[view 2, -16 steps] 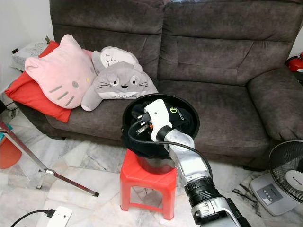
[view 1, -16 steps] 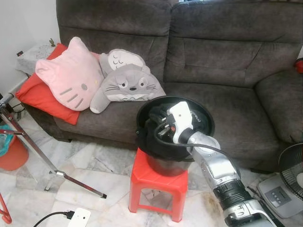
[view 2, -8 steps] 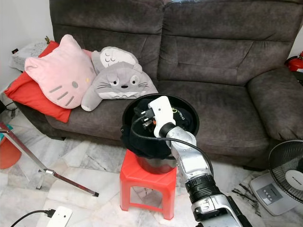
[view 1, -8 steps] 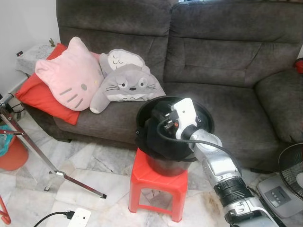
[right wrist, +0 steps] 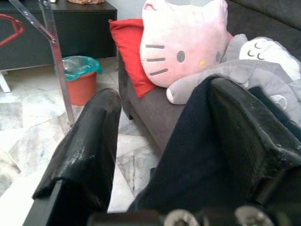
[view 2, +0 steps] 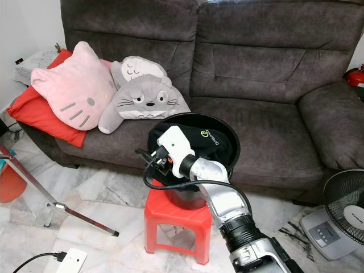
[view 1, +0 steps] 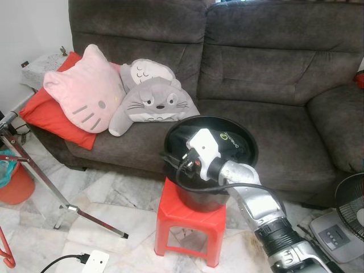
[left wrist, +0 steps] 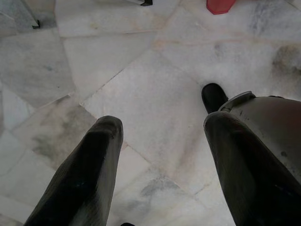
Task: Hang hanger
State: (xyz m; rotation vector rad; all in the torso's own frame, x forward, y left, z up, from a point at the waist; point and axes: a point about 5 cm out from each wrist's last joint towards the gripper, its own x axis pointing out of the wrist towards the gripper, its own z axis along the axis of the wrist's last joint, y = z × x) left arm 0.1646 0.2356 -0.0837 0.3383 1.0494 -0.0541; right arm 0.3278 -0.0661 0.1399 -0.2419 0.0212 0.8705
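Observation:
A black basin stands on a red stool in front of the sofa, with black clothing inside. My right gripper reaches over the basin's left rim, open, and the black cloth lies against one finger and hangs down between the two. In the head views the dark fingertips show to the left of the white wrist housing. A red hanger shows near a metal rack pole at the far left. My left gripper hangs open above the marble floor.
A brown sofa holds a pink cat cushion, a grey plush and a red pillow. A metal rack leg crosses the floor at left. There is an orange bin, a fan at right and a white plug block.
My right gripper has swung from the middle of the basin to its left rim. The left arm has not moved.

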